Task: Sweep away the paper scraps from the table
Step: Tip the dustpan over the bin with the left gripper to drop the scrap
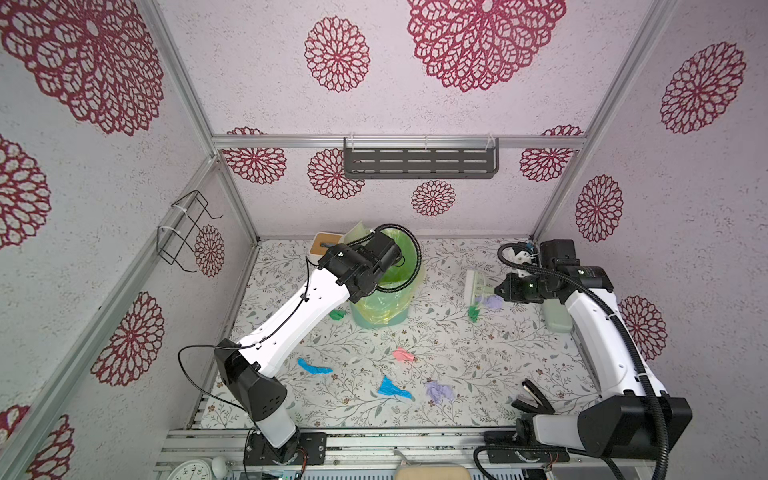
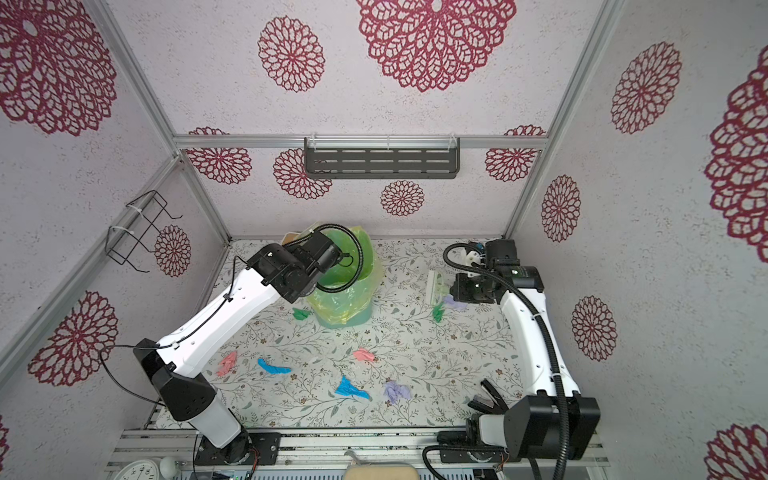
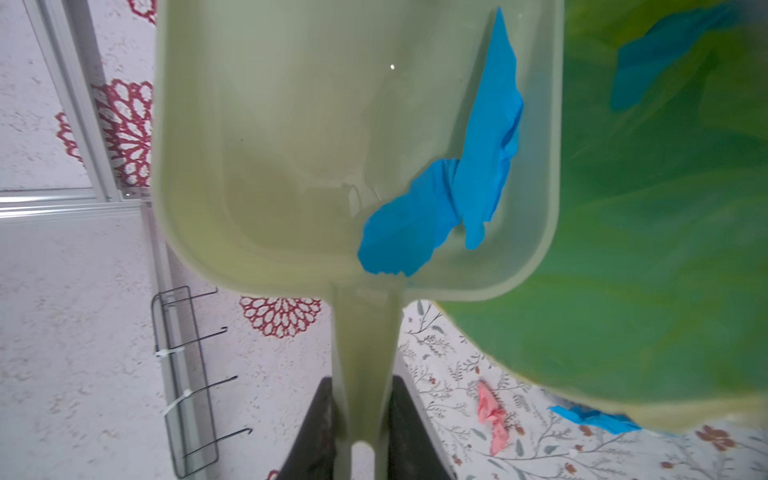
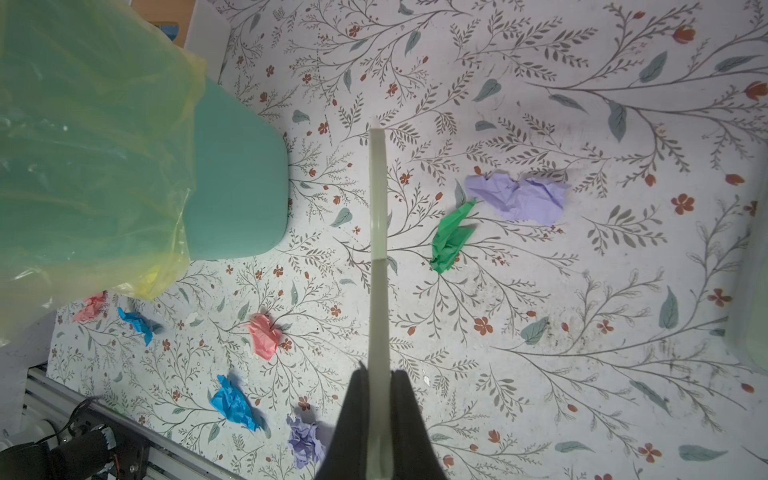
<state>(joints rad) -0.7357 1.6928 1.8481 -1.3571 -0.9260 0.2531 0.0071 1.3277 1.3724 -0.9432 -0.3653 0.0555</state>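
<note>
Okay, both top views: left arm [image 1: 311,307] is reaching over the lined bin [image 1: 386,318], hiding its own gripper. Right gripper [image 1: 498,291] is clamping a brush [image 1: 473,286] above the table [image 1: 478,365]; whether the bristles are touching it, cannot tell. A lilac scrap [image 1: 494,301] and a green scrap [image 1: 473,312] are lying just beside that gripper. Remaining paper scraps [image 1: 402,354], pink, blue and lilac, are lying well apart from it; another green piece [image 1: 337,314] is sitting under the left arm by the bin.

Left wrist view: left gripper [image 3: 362,407] is pinching the dustpan [image 3: 291,145] by its handle, fingers [image 3: 320,436] pressing both sides. A blue scrap [image 3: 486,166] is lying in the pan just ahead of the gripper, the green liner [image 3: 644,249] sitting beside it.

Right wrist view: right gripper [image 4: 379,380] is squeezing the thin brush handle, no gap showing. Green scrap and lilac scrap are lying ahead, off to one side, apart from the brush; pink, blue and lilac pieces are sitting on the other side, nearer the bin.
</note>
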